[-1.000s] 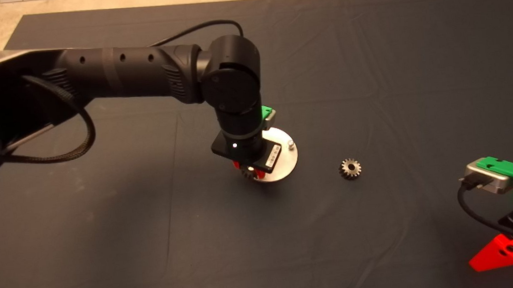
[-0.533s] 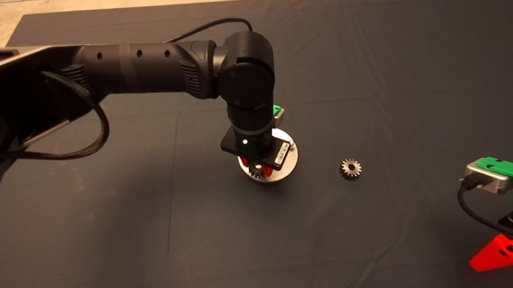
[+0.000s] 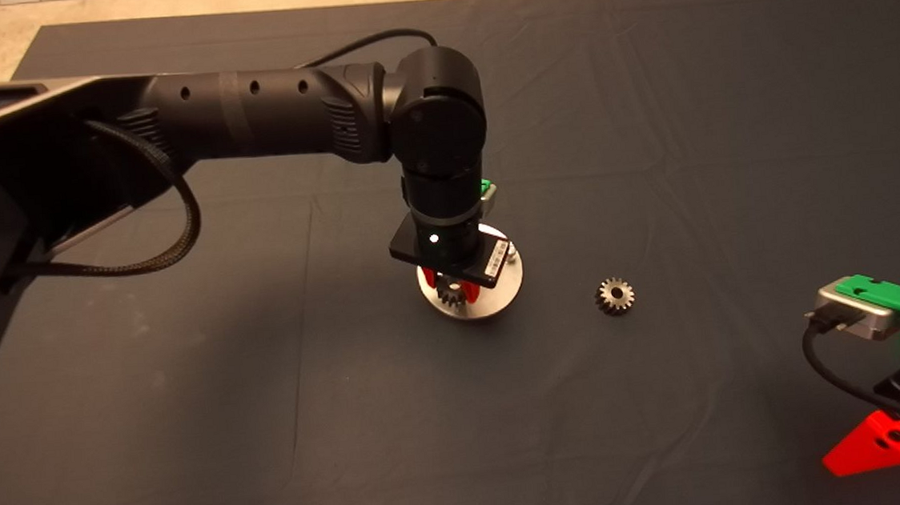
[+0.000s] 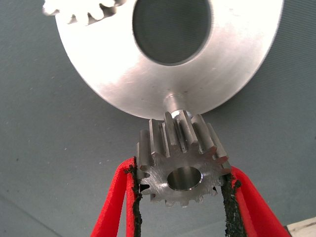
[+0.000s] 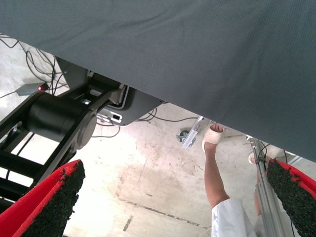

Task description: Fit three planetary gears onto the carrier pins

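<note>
My left gripper (image 4: 182,170) is shut on a silvery planetary gear (image 4: 181,159), its black pads pressing on the teeth at both sides. The gear hangs at the near rim of the shiny carrier disc (image 4: 237,74), just short of one carrier pin (image 4: 175,101). Teeth of a second gear (image 4: 81,11) show at the disc's far side. From above, the left gripper (image 3: 450,291) and held gear (image 3: 448,293) sit over the disc (image 3: 501,288), whose other pins the wrist mostly hides. A third gear (image 3: 615,296) lies flat on the mat to the right.
My right gripper (image 3: 879,443) waits at the lower right edge of the mat (image 3: 647,108), open (image 5: 175,168); its wrist view shows the floor, a machine base and a person's leg (image 5: 213,173). The left arm (image 3: 263,123) spans the mat's left half.
The left arm has shifted slightly right and away, carrying the gear from the disc's near-left rim further in over the disc. The loose gear and right arm have not moved.
</note>
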Motion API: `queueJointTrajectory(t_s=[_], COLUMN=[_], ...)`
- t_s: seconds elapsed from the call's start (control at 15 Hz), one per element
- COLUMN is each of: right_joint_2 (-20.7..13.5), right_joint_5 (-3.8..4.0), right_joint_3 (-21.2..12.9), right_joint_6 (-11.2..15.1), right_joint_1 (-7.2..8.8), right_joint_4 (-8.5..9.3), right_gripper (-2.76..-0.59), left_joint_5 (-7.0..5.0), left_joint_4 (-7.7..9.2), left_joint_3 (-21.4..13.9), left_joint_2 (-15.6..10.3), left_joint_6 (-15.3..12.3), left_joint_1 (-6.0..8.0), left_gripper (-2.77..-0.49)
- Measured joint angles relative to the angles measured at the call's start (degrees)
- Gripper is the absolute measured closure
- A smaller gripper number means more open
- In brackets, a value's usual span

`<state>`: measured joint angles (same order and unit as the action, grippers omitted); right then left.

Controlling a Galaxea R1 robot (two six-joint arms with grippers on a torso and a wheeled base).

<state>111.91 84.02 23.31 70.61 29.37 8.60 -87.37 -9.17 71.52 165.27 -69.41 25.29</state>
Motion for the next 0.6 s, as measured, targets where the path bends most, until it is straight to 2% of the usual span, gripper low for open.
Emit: queueJointTrajectory(t_s=[0.53,0.6], right_joint_2=[0.0,0.0], right_joint_5=[0.0,0.0], right_joint_3=[0.0,0.0], right_joint_6=[0.0,0.0], right_joint_1=[-0.02,-0.02], right_joint_4=[0.01,-0.01], right_gripper=[-2.75,-2.75], left_joint_5=[-0.06,-0.04], left_joint_4=[0.18,0.18], left_joint_3=[0.1,0.1], left_joint_2=[0.0,0.0], left_joint_6=[-3.8,-4.9], left_joint_1=[-0.02,-0.02], left_gripper=[-0.8,-0.8])
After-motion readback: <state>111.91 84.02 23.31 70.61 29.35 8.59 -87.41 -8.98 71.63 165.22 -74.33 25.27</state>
